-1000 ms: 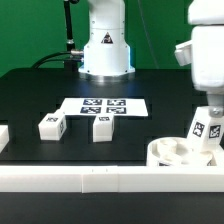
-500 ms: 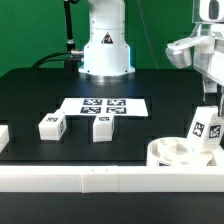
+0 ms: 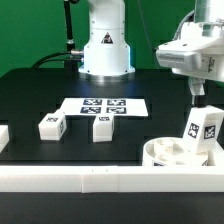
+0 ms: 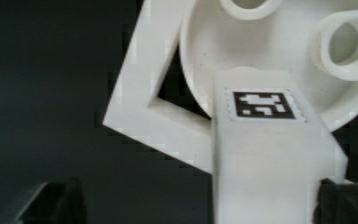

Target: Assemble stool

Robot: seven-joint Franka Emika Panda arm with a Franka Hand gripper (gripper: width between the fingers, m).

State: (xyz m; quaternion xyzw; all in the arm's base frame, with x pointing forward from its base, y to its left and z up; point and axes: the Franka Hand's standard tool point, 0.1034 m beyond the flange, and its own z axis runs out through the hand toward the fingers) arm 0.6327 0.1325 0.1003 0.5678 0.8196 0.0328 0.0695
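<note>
The white round seat disc point(image 3: 172, 153) lies at the front on the exterior view's right, against the white rail. One white tagged leg point(image 3: 204, 127) stands in it, leaning a little. Two more tagged legs point(image 3: 50, 126) point(image 3: 101, 126) lie loose on the black table to the exterior view's left. My gripper point(image 3: 197, 90) hangs above the standing leg, apart from it. In the wrist view the gripper point(image 4: 202, 205) is open, its dark fingertips point(image 4: 59, 203) wide apart, with the leg point(image 4: 265, 140) and the seat point(image 4: 202, 50) below.
The marker board point(image 3: 103, 105) lies flat mid-table, in front of the robot base point(image 3: 105, 45). A long white border rail point(image 3: 90, 178) runs along the front edge, and a white rail end point(image 3: 3, 136) shows at the exterior view's left.
My gripper has turned above the standing leg, staying at about the same height and place. The leg stays in the seat, which has shifted slightly.
</note>
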